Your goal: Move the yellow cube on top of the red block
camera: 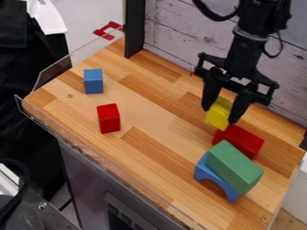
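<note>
Gripper [219, 115] has yellow cube [218, 113] pinched between its two fingers, at the upper-left end of the red block [239, 141] as seen in the camera view; can't tell if cube and block touch. Green block [234, 167] sits on blue arch [214, 176], both just beside the red block on its near side, toward the bottom of the view. Other red block [108, 118] stands well left of the red block, blue block [94, 81] farther off to its upper left.

robotics lab, black robot arm [243, 49] over wooden worktop [146, 110], clear plastic edging [54, 75]
</note>
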Motion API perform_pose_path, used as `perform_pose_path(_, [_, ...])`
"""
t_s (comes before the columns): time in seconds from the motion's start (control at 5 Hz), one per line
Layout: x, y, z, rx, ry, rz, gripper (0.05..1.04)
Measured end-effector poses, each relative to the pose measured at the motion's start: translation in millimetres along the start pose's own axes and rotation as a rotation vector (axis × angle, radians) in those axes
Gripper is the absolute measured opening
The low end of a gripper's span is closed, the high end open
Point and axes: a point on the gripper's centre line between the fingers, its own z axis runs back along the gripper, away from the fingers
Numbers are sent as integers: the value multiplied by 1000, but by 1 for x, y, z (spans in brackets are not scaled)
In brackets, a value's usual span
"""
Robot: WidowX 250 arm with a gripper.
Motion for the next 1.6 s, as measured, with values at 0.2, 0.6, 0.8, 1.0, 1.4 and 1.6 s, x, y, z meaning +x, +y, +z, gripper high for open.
perform_pose_path(0.2, [-1,-12,6,3,-7,-18,542])
perform_pose_path(0.6, [2,-28,6,-38,3,-46,542])
perform_pose_path(0.8, [4,-31,-6,-36,33,-59,542])
perform_pose_path(1.0, [8,-35,-14,-48,56,-74,542])
perform_pose_path(1.4, [9,-34,-21,-56,84,-73,894])
perform_pose_path(1.6, [5,-31,-23,-91,92,-35,1002])
